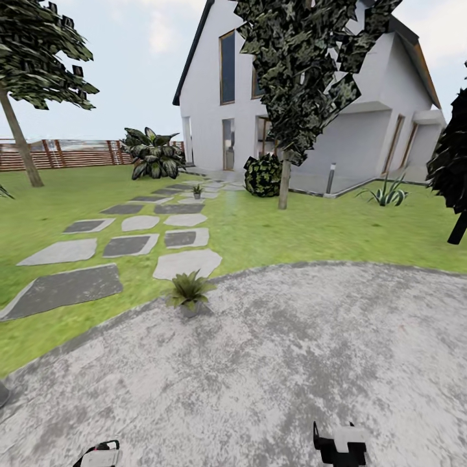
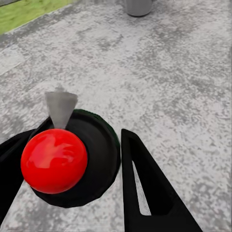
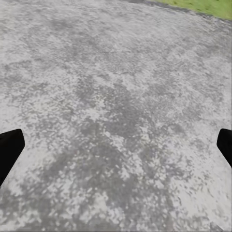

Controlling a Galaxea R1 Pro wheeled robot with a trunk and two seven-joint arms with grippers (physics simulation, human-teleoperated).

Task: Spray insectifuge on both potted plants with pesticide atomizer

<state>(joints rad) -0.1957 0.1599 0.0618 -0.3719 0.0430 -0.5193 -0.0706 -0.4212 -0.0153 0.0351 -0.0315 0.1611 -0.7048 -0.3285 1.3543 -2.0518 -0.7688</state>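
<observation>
The pesticide atomizer point(image 2: 54, 161) shows from above in the left wrist view, with a red ball top, a dark round body and a grey nozzle. My left gripper point(image 2: 77, 135) is shut on it, one black finger on each side, low over the grey paved patch point(image 1: 292, 363). One potted plant point(image 1: 189, 292) stands at the patch's far edge, ahead of the left gripper point(image 1: 100, 455). Its grey pot point(image 2: 138, 6) appears beyond the nozzle. The second potted plant point(image 1: 197, 191) sits far up the stepping-stone path. My right gripper point(image 3: 116, 147) hangs open over bare paving.
Grey stepping stones point(image 1: 130, 245) run across the lawn toward a white house point(image 1: 305, 97). A thin tree trunk point(image 1: 283, 181) and a dark bush point(image 1: 263, 175) stand ahead on the right. A big leafy bush point(image 1: 153, 154) and a brown fence point(image 1: 71, 153) lie at the back left.
</observation>
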